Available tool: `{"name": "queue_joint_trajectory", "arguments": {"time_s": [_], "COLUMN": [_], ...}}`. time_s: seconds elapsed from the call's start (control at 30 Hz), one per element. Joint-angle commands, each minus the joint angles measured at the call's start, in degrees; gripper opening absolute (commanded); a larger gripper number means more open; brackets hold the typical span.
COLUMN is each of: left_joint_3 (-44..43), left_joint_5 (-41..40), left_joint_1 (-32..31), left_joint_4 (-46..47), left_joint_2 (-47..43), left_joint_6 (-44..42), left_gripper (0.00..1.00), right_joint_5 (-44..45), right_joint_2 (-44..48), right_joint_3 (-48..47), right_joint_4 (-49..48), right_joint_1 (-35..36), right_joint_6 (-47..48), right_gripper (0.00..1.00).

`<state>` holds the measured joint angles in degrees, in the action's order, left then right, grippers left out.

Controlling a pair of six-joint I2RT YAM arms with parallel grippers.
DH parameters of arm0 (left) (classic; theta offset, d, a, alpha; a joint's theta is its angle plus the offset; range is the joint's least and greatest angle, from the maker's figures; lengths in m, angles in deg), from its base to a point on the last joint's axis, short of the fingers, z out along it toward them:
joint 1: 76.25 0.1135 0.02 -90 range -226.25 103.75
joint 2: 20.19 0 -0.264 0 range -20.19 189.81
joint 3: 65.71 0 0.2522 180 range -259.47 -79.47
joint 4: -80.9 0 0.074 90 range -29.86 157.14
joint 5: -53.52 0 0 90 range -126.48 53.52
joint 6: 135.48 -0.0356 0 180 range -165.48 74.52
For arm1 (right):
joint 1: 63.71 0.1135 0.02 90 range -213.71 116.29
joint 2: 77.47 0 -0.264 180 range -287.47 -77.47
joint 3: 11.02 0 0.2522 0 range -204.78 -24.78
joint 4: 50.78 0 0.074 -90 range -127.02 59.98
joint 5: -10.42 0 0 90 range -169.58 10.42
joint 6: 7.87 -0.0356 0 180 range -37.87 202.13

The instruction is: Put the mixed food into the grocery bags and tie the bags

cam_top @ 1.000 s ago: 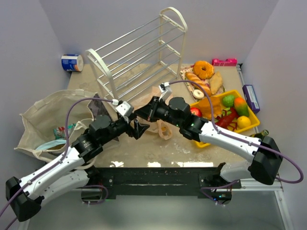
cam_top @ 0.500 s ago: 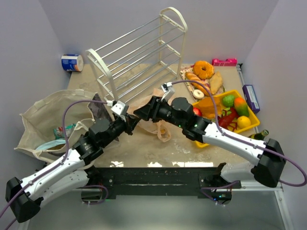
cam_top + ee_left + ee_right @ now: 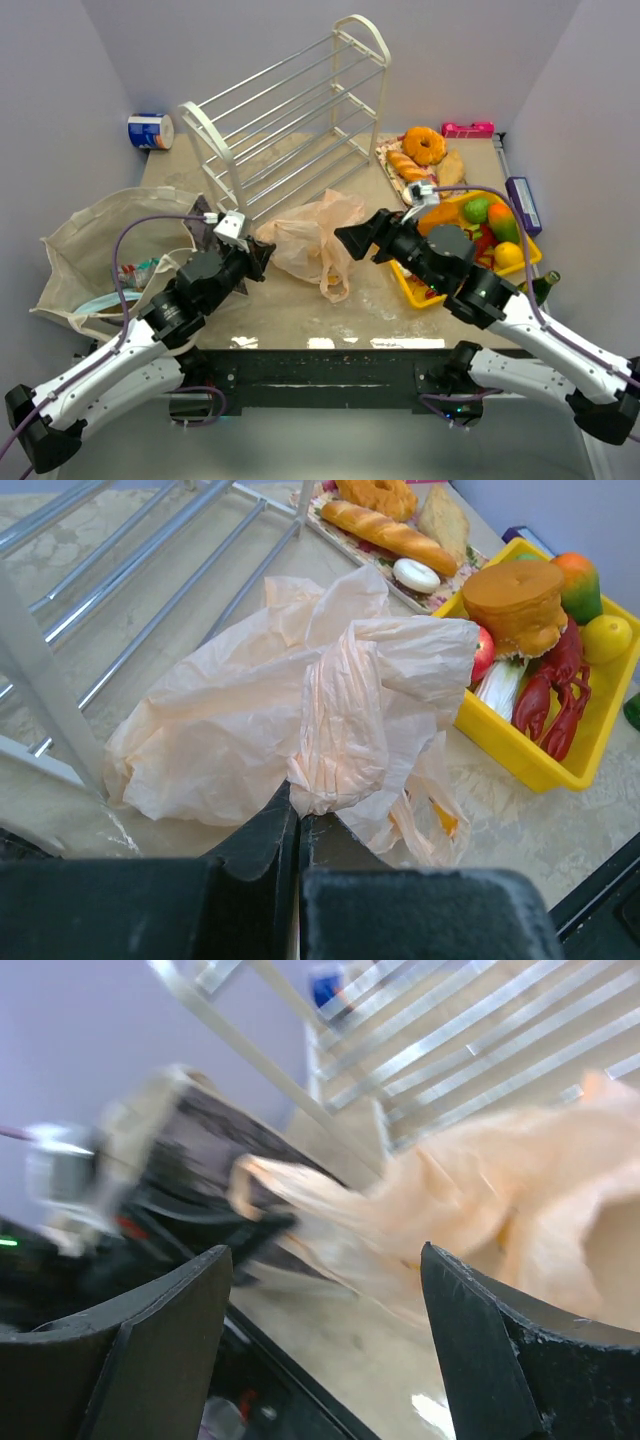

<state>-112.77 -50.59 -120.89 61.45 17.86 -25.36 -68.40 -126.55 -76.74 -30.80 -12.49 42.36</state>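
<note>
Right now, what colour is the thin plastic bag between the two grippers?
Translucent peach-pink. The left wrist view shows the plastic bag best.

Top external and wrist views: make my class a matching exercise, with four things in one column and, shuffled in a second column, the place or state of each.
Things
1. peach plastic bag
2. cloth tote
3. red lobster
4. right gripper

Place or state
A. in the yellow tray
B. open, holding nothing
C. on the left side of the table
D. mid-table, pinched by the left gripper

Pairs: 1-D, 2-C, 3-A, 4-B
</note>
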Motion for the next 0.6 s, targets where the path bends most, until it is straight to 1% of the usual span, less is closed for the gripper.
{"name": "queue_joint_trajectory", "arguments": {"time_s": [0.0,0.13,0.23,0.3,0.37,0.47,0.57], "left_joint_3": [-3.0,-3.3,-3.3,-3.3,-3.6,-3.9,-4.5], "left_joint_5": [-2.9,-3.3,-3.5,-3.6,-3.8,-4.7,-5.1], "left_joint_1": [0.3,0.3,0.3,0.3,0.3,0.3,0.3], "left_joint_4": [-0.4,-1.3,-1.4,-1.5,-2.2,-2.9,-3.3], "left_joint_2": [-1.5,-1.3,-1.2,-0.9,-0.5,-0.2,0.1], "left_joint_6": [1.5,1.5,1.4,1.3,1.3,1.1,1.1], "left_gripper": [0.0,0.0,0.0,0.0,0.0,0.0,0.0], "right_joint_5": [0.0,-6.5,-6.7,-4.8,-1.9,-0.5,0.2], "right_joint_2": [-5.1,-8.6,-11.7,-13.6,-13.5,-13.9,-18.0], "right_joint_3": [4.8,10.0,11.9,11.6,11.0,9.7,7.5], "right_joint_4": [7.7,4.7,1.5,1.3,0.6,-1.5,0.4], "right_joint_1": [0.1,0.5,1.9,3.2,6.3,10.0,10.6], "right_joint_6": [2.9,1.4,1.2,1.3,4.4,10.9,15.4], "right_gripper": [0.8,0.82,0.83,0.81,0.81,0.78,0.74]}}
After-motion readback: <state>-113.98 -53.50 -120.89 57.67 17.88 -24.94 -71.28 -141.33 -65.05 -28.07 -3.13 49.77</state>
